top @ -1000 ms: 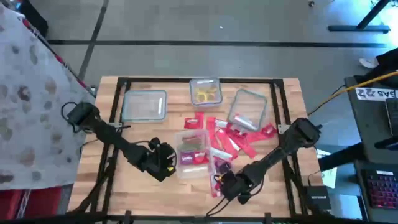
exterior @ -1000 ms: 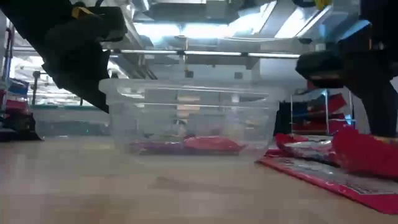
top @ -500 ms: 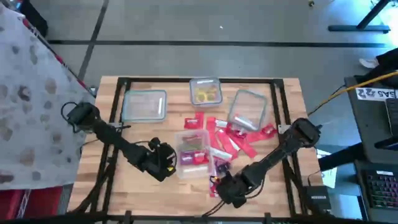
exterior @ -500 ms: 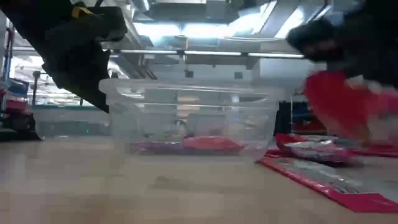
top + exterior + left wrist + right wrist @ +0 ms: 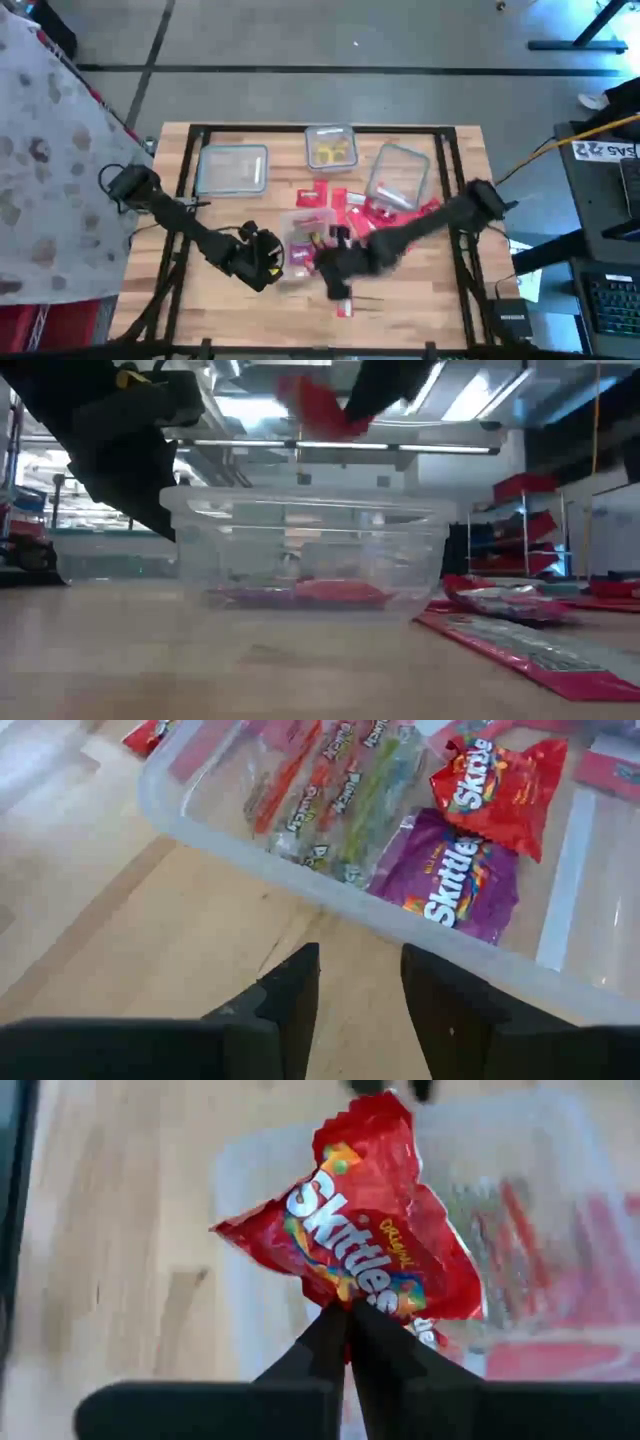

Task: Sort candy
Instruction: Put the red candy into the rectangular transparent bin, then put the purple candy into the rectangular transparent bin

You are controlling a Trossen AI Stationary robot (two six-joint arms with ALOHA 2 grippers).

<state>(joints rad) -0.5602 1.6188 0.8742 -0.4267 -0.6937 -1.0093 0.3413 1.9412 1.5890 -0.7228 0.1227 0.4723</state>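
Pinched by one corner between the pressed-together jaws of the right gripper (image 5: 348, 1320), a red Skittles packet (image 5: 365, 1260) is held over the clear tub (image 5: 330, 890), apparently for dropping among like candy, while the left gripper (image 5: 355, 985) is kept beside the tub, jaws parted and empty.

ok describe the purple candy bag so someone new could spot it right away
Start at the clear tub nearest the left gripper. Inside lies the purple Skittles bag, flat beside a red Skittles bag and some long thin packets; it is the tub's only purple pack.

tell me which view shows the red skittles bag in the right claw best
Right wrist view: the red Skittles bag fills it, pinched by the right claw. Low view shows a red blur above the tub; high view hides it.
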